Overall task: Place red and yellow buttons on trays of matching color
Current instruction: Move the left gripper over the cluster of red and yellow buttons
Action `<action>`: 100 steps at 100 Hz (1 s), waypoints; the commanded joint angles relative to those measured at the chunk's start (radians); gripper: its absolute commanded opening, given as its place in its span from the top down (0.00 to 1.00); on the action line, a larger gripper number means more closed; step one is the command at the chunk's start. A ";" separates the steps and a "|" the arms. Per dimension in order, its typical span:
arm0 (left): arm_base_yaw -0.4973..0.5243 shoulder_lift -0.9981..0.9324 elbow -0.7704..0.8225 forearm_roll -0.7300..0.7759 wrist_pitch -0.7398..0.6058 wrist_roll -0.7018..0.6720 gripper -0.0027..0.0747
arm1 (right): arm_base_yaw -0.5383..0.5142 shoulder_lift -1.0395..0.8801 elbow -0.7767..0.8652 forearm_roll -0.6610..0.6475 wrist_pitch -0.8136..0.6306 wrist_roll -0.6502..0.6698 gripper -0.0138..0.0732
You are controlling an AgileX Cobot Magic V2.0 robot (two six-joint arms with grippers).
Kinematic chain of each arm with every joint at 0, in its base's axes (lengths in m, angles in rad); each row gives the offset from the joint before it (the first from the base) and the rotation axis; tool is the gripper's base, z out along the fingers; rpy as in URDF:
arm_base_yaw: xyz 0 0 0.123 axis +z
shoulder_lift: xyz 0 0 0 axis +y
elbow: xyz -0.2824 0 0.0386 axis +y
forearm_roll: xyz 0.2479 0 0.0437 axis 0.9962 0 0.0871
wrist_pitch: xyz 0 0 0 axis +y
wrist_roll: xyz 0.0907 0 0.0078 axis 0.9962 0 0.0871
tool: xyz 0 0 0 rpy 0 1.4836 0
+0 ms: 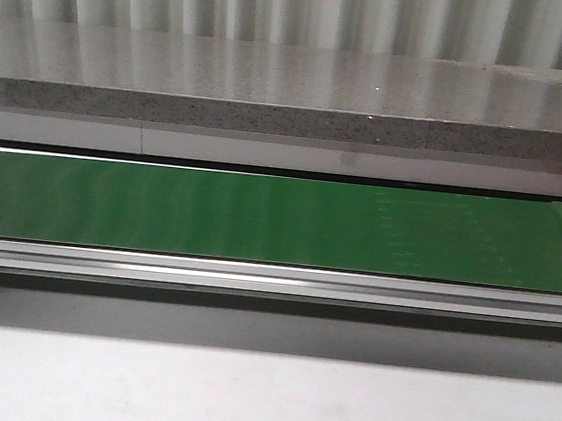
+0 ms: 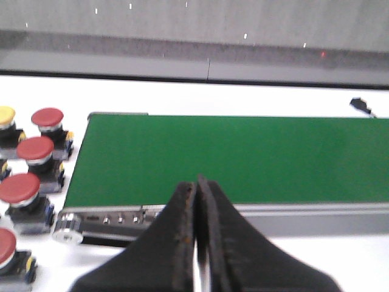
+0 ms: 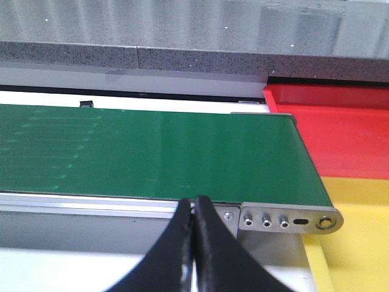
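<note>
Green conveyor belt point(image 1: 260, 216) carries no readable writing. Red buttons point(image 2: 34, 148) and a yellow button point(image 2: 5, 115) stand at nine o'clock beyond its end, the red tray point(image 3: 340, 131) and yellow tray point(image 3: 358, 237) at three o'clock. The left gripper point(image 2: 196, 201) and right gripper point(image 3: 192, 210) are both clenched on nothing.

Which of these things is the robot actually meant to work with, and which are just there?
For the job:
red buttons
yellow button
red tray
yellow tray
left gripper and right gripper, both closed, empty

Just there:
green conveyor belt
small black item
</note>
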State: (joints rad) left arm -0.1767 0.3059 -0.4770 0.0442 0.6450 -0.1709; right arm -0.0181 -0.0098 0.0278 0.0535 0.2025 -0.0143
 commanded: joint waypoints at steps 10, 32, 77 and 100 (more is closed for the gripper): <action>-0.009 0.166 -0.208 -0.044 0.219 -0.004 0.99 | -0.002 -0.017 0.001 -0.010 -0.083 -0.003 0.92; -0.009 0.234 -0.242 -0.050 0.271 -0.004 0.99 | -0.002 -0.017 0.001 -0.010 -0.083 -0.003 0.92; -0.009 0.238 -0.241 -0.044 0.351 -0.004 0.57 | -0.002 -0.017 0.001 -0.010 -0.083 -0.003 0.92; -0.009 0.238 -0.241 -0.033 0.397 -0.100 0.08 | -0.002 -0.017 0.001 -0.010 -0.083 -0.003 0.92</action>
State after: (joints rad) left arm -0.1767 0.5324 -0.6817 0.0066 1.0797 -0.2271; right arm -0.0181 -0.0098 0.0278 0.0535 0.2025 -0.0143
